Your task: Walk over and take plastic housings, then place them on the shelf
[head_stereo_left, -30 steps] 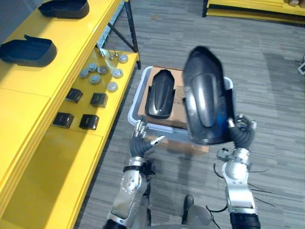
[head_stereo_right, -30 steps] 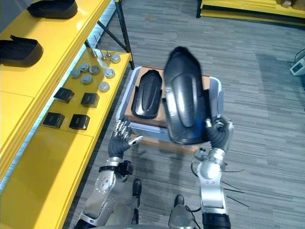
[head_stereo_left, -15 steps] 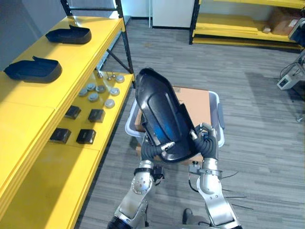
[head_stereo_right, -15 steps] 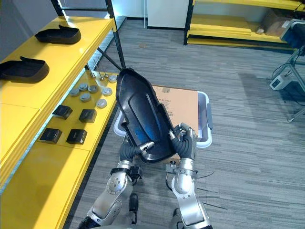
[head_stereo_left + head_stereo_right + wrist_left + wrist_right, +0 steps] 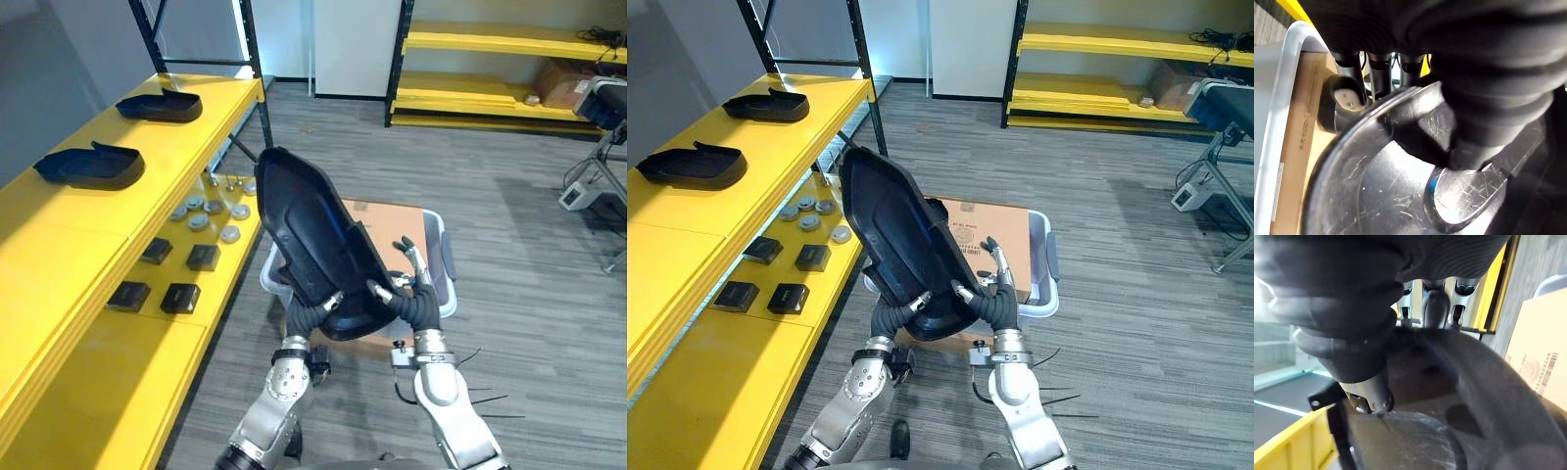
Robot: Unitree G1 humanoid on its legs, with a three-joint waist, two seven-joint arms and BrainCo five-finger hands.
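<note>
**Plastic housing point(image 5: 313, 245), in carriage:** held upright off the open side of the yellow shelf point(image 5: 59, 235), not yet set down.

The lower rim is pinched by the left hand, with thumb laid on the hollow face and fingers curled behind, while the right hand is opening. Two stored housings point(image 5: 93, 164) are laid on the shelf's top tier, and bare board is seen at its near end. For placing, the left grip is best kept until the housing is lowered flat onto that board, well inside the shelf's edge.

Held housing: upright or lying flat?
Upright but tilted: the housing leans to the robot's left, left hand clamping its lower end, right hand opening.
</note>
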